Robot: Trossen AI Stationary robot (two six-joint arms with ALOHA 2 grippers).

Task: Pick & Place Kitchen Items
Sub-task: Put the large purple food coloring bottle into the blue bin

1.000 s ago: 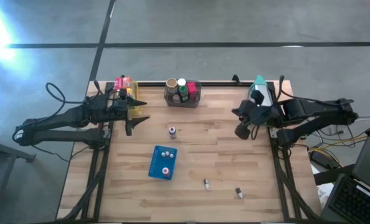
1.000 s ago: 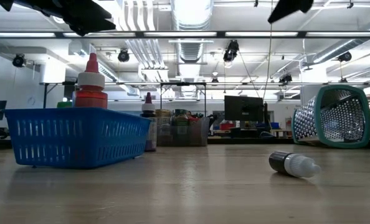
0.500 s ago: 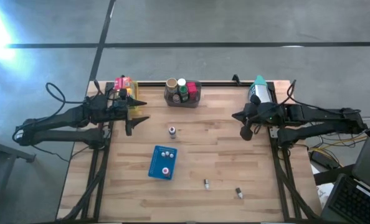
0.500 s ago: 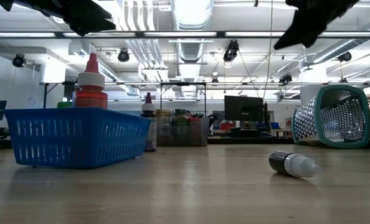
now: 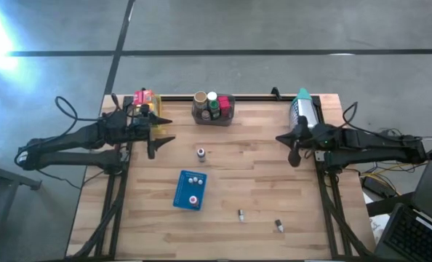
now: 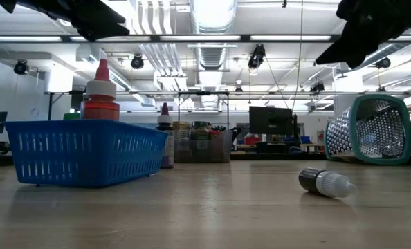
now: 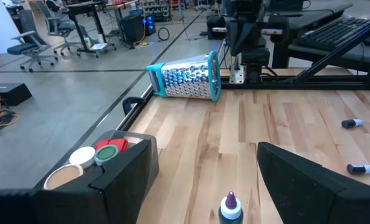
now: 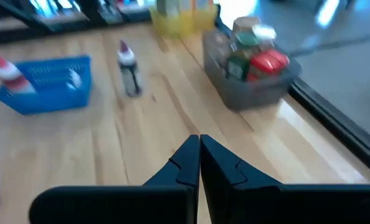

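Right gripper (image 5: pixel 294 156) jaws closed, empty; left gripper (image 5: pixel 160 130) jaws apart.

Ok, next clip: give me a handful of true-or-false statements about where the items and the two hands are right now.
1. The right hand is shut and holds nothing. True.
2. The blue basket is empty. False: small bottles stand in it.
3. A purple-capped bottle stands upright on the table between the grey bin and the blue basket. True.
4. The left hand grips a jar. False: its fingers are apart with nothing between them.
5. The perforated cylinder stands upright. False: it lies on its side.
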